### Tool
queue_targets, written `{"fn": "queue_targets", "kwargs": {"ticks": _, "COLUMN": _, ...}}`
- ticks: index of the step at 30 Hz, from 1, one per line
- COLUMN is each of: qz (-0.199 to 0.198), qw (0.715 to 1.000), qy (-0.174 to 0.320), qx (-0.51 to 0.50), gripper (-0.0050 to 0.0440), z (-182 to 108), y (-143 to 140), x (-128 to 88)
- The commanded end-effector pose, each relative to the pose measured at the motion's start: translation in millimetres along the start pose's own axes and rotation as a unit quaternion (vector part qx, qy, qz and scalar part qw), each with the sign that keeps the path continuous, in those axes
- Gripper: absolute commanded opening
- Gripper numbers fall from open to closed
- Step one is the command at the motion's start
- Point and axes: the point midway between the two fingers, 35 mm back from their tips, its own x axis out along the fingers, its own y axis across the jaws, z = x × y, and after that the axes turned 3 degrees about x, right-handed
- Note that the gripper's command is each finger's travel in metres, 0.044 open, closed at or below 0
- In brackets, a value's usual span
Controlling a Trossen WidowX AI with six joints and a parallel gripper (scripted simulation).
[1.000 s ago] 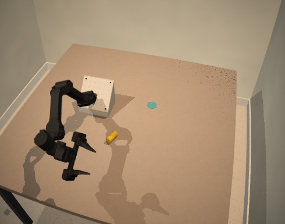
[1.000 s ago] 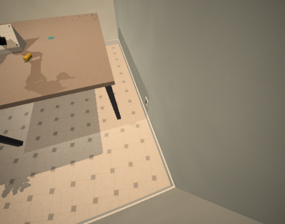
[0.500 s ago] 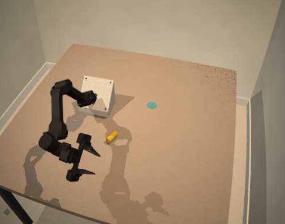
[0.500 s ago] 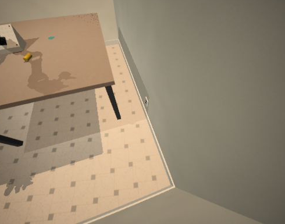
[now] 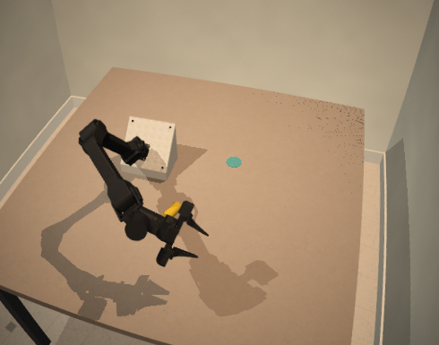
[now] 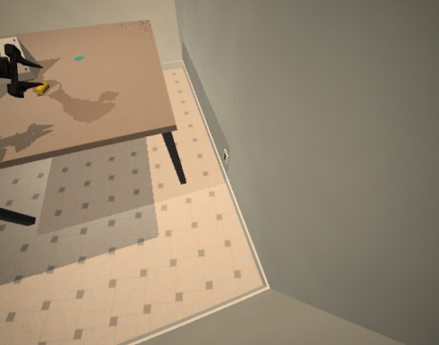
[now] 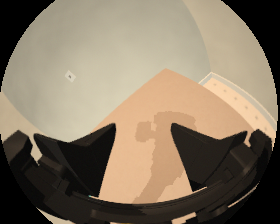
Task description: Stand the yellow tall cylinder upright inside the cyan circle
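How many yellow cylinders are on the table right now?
1. The yellow cylinder lies on its side on the table, partly hidden under the open end effector, well short of the cyan circle. No others show.

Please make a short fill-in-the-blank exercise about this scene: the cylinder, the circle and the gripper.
1. The tall cylinder lying on the table has the colour ____.
2. The cyan circle has ____ standing on it.
3. The gripper has its fingers ____, with only table showing between them in the wrist view.
4. The arm's white base block stands to the ____ of the circle in the top view.

Missing words: yellow; nothing; open; left
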Motion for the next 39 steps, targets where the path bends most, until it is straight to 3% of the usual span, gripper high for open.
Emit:
{"fn": "queue_targets", "kwargs": {"ticks": 1, "qz": -0.003, "qw": 0.993, "qy": 0.105, "qx": -0.051, "gripper": 0.0314, "z": -56.1, "y": 28.9, "x": 14.3}}
{"fn": "queue_targets", "kwargs": {"ticks": 5, "qz": 0.002, "qw": 0.965, "qy": 0.224, "qx": -0.137, "gripper": 0.0314, "z": -118.4, "y": 58.8, "x": 14.4}}
{"fn": "queue_targets", "kwargs": {"ticks": 9, "qz": 0.017, "qw": 0.918, "qy": 0.319, "qx": -0.234, "gripper": 0.0314, "z": -178.3, "y": 84.7, "x": -3.3}}
{"fn": "queue_targets", "kwargs": {"ticks": 10, "qz": 0.021, "qw": 0.904, "qy": 0.338, "qx": -0.261, "gripper": 0.0314, "z": -189.4, "y": 89.3, "x": -8.1}}
{"fn": "queue_targets", "kwargs": {"ticks": 12, "qz": 0.021, "qw": 0.904, "qy": 0.338, "qx": -0.261, "gripper": 0.0314, "z": -189.4, "y": 89.3, "x": -8.1}}
{"fn": "queue_targets", "kwargs": {"ticks": 13, "qz": 0.035, "qw": 0.861, "qy": 0.392, "qx": -0.321, "gripper": 0.0314, "z": -200.5, "y": 92.4, "x": -15.6}}
{"fn": "queue_targets", "kwargs": {"ticks": 15, "qz": 0.045, "qw": 0.826, "qy": 0.422, "qx": -0.37, "gripper": 0.0314, "z": -225.9, "y": 99.6, "x": -34.3}}
{"fn": "queue_targets", "kwargs": {"ticks": 20, "qz": 0.07, "qw": 0.718, "qy": 0.484, "qx": -0.495, "gripper": 0.0314, "z": -253.7, "y": 103.4, "x": -65.5}}
{"fn": "queue_targets", "kwargs": {"ticks": 27, "qz": 0.107, "qw": 0.524, "qy": 0.539, "qx": -0.65, "gripper": 0.0314, "z": -267.2, "y": 98.4, "x": -99.7}}
{"fn": "queue_targets", "kwargs": {"ticks": 29, "qz": 0.107, "qw": 0.524, "qy": 0.539, "qx": -0.65, "gripper": 0.0314, "z": -267.2, "y": 98.4, "x": -99.7}}
{"fn": "queue_targets", "kwargs": {"ticks": 30, "qz": 0.115, "qw": 0.469, "qy": 0.546, "qx": -0.685, "gripper": 0.0314, "z": -267.3, "y": 98.2, "x": -100.7}}
{"fn": "queue_targets", "kwargs": {"ticks": 39, "qz": 0.115, "qw": 0.467, "qy": 0.546, "qx": -0.686, "gripper": 0.0314, "z": -268.7, "y": 97.0, "x": -100.0}}
